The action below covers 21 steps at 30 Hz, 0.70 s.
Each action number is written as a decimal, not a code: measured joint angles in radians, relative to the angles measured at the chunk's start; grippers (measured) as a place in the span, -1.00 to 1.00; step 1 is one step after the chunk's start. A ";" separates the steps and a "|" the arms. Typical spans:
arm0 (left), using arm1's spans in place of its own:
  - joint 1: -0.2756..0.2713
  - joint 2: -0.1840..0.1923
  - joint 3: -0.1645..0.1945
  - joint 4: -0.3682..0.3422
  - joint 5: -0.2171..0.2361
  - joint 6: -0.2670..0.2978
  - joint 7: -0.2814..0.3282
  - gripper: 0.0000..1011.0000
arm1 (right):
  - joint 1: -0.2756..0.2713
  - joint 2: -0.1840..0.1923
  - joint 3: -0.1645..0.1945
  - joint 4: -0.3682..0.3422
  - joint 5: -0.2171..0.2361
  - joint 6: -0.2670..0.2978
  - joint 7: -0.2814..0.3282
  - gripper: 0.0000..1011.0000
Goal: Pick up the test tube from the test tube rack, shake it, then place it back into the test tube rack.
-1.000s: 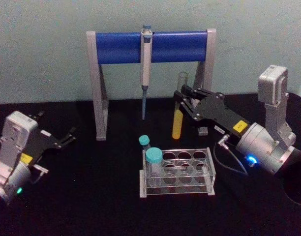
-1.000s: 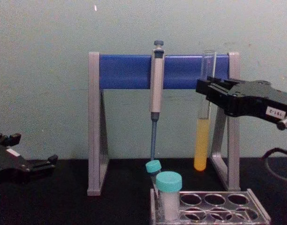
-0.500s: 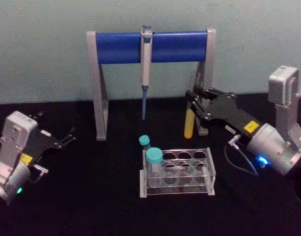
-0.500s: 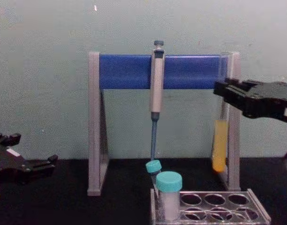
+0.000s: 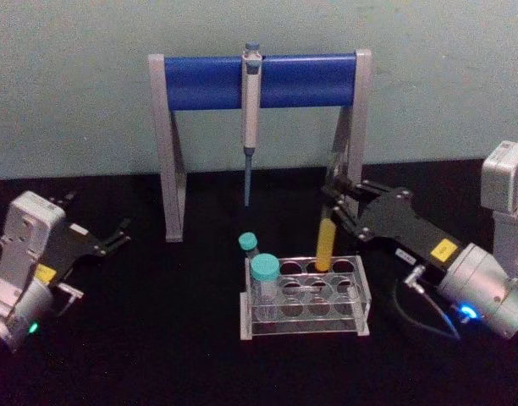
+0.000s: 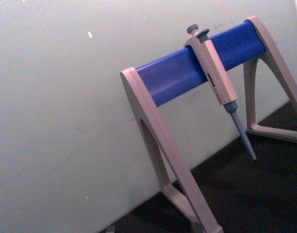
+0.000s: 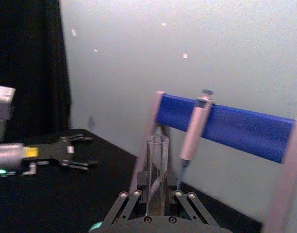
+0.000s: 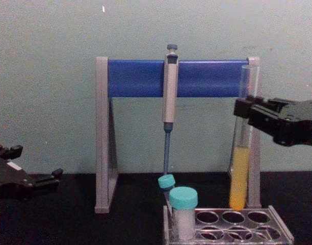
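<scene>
Step in hand: shaking the test tube (image 5: 326, 241) from side to side. The right gripper (image 5: 333, 203) has its fingers pinching the clear upper part of the tube and holds it upright over the rack (image 5: 364, 292). In the chest view the yellow bottom end sits right at the mouth of a back-row hole, looks like the middle one, and is not seated. Two teal-capped tubes (image 5: 264, 269) stand at the rack's left end. The stand (image 5: 259, 80) with the pipette (image 5: 250, 93) is behind. The left gripper (image 5: 98, 211) is parked low on the counter (image 5: 157, 338), far left, fingers spread, empty. Next move probably: lift the tube back up and move it left, away from the rack, without letting go.
</scene>
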 joint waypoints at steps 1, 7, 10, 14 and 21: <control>0.000 0.000 0.000 0.000 0.000 0.000 0.000 0.98 | 0.000 -0.001 -0.004 -0.001 0.003 0.000 0.004 -0.55; 0.000 0.000 0.000 0.000 0.000 0.000 0.000 0.98 | 0.039 -0.026 -0.046 0.026 0.017 -0.005 0.031 -0.55; 0.000 0.000 0.000 0.000 0.000 0.000 0.000 0.98 | 0.058 -0.036 -0.058 0.044 0.017 -0.011 0.034 -0.55; 0.000 0.000 0.000 0.000 0.000 0.000 0.000 0.98 | 0.092 -0.053 -0.070 0.079 0.017 -0.020 0.036 -0.55; 0.000 0.000 0.000 0.000 0.000 0.000 0.000 0.98 | 0.140 -0.069 -0.072 0.135 0.001 -0.033 0.019 -0.55</control>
